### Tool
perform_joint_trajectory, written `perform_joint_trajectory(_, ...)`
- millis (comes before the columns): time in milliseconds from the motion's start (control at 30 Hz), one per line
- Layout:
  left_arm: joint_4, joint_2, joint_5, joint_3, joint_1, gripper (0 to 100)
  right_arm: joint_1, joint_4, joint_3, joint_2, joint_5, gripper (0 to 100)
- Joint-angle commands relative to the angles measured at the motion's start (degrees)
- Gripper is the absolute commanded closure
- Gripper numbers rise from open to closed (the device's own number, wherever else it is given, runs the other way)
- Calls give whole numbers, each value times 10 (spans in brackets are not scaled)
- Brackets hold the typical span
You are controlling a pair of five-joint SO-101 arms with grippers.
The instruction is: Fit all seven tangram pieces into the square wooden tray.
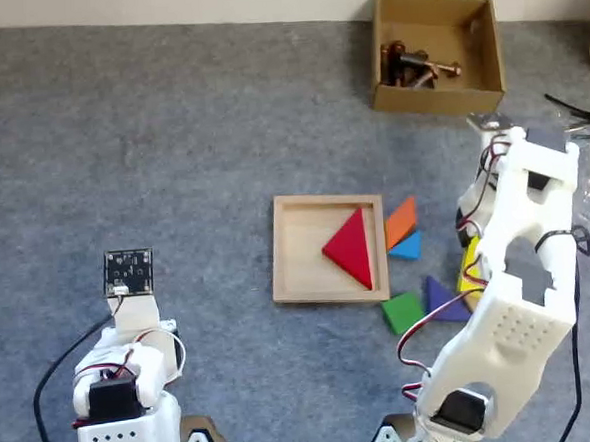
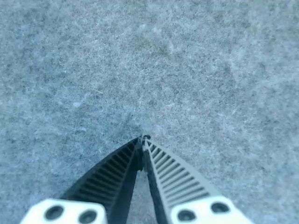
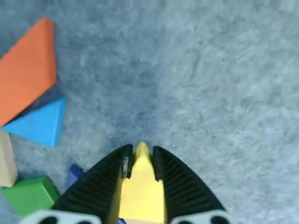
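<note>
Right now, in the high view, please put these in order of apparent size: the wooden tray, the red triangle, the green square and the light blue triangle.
1. wooden tray
2. red triangle
3. green square
4. light blue triangle

The last two look close; the green one seems slightly larger.

Table [image 1: 170,138]: grey felt-like covering.
- Wooden tray [image 1: 280,252], centre of frame.
- Orange piece [image 1: 402,219] above blue piece [image 1: 407,245], just right of the tray.
- Green piece [image 1: 402,312], by the tray's lower right corner.
- Purple piece [image 1: 442,299], just right of the green.
- Cardboard box [image 1: 433,97], upper right.
</note>
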Motion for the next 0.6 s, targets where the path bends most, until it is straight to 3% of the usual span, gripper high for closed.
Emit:
perform_joint_trajectory(0,4,4,1,12,-5,995,-2,7,-36,-4,13,993)
perform_joint_trajectory(400,4,4,1,12,-5,995,1,10,-38,-7,17,992)
perform_joint_trajectory(567,4,4,1,12,-5,995,14,58,-73,-7,17,992)
